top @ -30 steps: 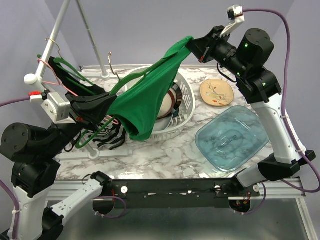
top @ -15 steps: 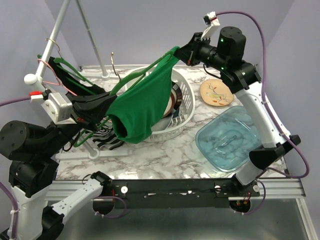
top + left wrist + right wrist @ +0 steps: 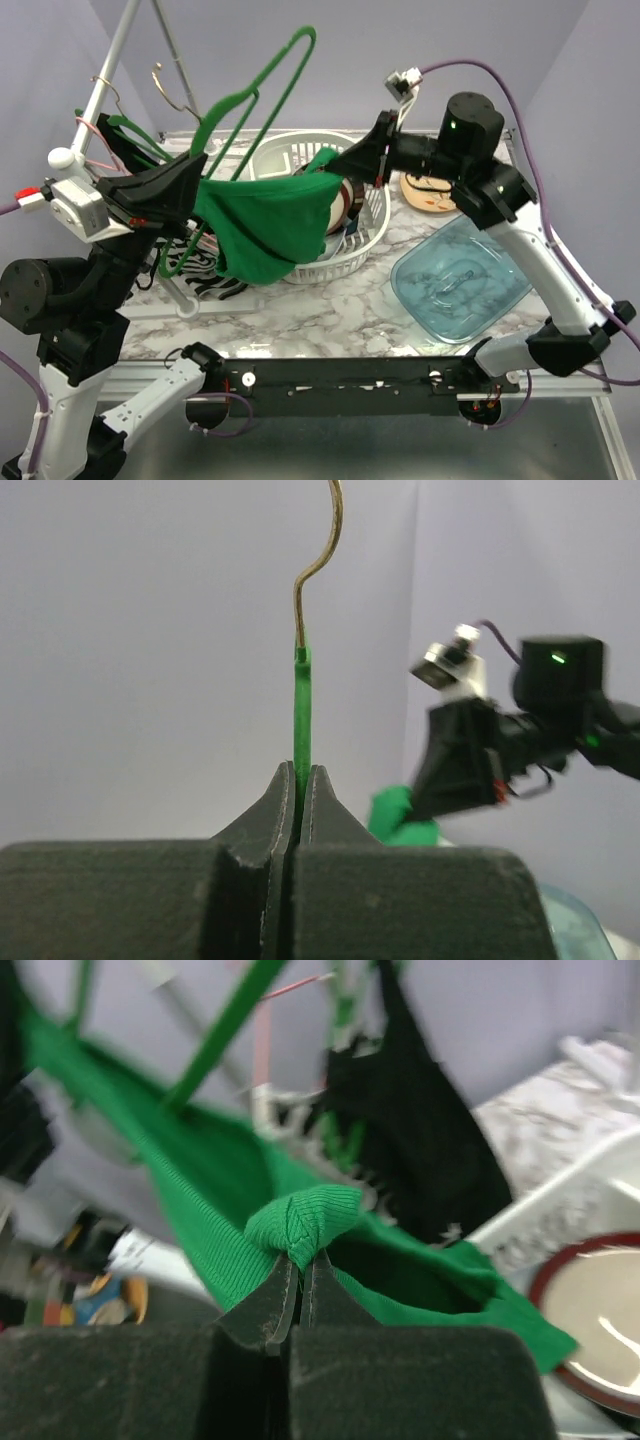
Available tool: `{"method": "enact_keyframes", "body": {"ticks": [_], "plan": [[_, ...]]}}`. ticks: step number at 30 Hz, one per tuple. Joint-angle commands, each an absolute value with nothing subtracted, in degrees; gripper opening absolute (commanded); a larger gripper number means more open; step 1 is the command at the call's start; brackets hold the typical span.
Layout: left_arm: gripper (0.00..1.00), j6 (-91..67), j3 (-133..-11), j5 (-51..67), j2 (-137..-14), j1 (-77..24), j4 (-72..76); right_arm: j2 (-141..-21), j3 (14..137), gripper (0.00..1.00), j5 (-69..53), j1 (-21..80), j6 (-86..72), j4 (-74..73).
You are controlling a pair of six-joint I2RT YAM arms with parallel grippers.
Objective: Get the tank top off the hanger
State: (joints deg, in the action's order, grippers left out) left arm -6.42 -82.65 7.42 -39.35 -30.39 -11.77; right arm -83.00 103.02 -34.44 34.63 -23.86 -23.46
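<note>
A green tank top (image 3: 265, 225) hangs stretched between my two grippers over the left half of the table. A green hanger (image 3: 262, 82) with a metal hook (image 3: 170, 85) stands tilted up above it. My left gripper (image 3: 195, 168) is shut on the hanger's green stem (image 3: 300, 720), with the hook (image 3: 322, 550) above. My right gripper (image 3: 345, 165) is shut on a bunched fold of the tank top (image 3: 300, 1222); the cloth spreads away from it (image 3: 200, 1210). One part of the top still lies by the hanger near the left gripper.
A white basket (image 3: 375, 215) with a bowl stands behind the top. A blue glass dish (image 3: 460, 280) is at the right, a painted plate (image 3: 430, 192) behind it. A rack (image 3: 105, 80) with hangers and dark clothes (image 3: 215, 275) stands at the left.
The left gripper has tilted the hanger upward, so one end of its frame now sticks up free of the cloth. The right gripper has come down and left with the top's fold.
</note>
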Motion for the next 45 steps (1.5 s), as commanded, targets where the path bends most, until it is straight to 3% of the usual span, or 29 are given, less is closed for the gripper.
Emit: {"method": "enact_keyframes", "body": {"ticks": [1, 15, 21, 26, 34, 45], "plan": [[0.0, -8.35, -82.36, -3.59, -41.92, -30.32, 5.77, -75.95, 96.87, 0.01, -40.25, 41.48, -22.5, -19.51], [0.0, -4.75, -89.11, -21.0, -51.59, -30.32, 13.27, -63.2, 68.74, 0.01, -42.45, 53.34, -16.09, -21.0], [0.0, -5.71, -93.25, -20.13, -54.58, -30.32, 8.62, -58.55, 68.02, 0.01, -37.45, 53.97, -16.35, -22.5], [0.0, -4.22, -93.51, -26.87, -54.32, -30.32, 8.62, -54.15, 71.54, 0.01, -29.1, 54.05, -18.28, -24.88], [0.0, -3.43, -90.88, -36.12, -53.08, -30.32, 18.19, -50.8, 71.72, 0.01, -42.09, 54.05, -9.33, -31.11], [0.0, -4.92, -94.21, -37.1, -54.76, -30.32, 17.59, -46.32, 77.95, 0.01, -14.6, 54.05, -14.5, -35.25]]}}
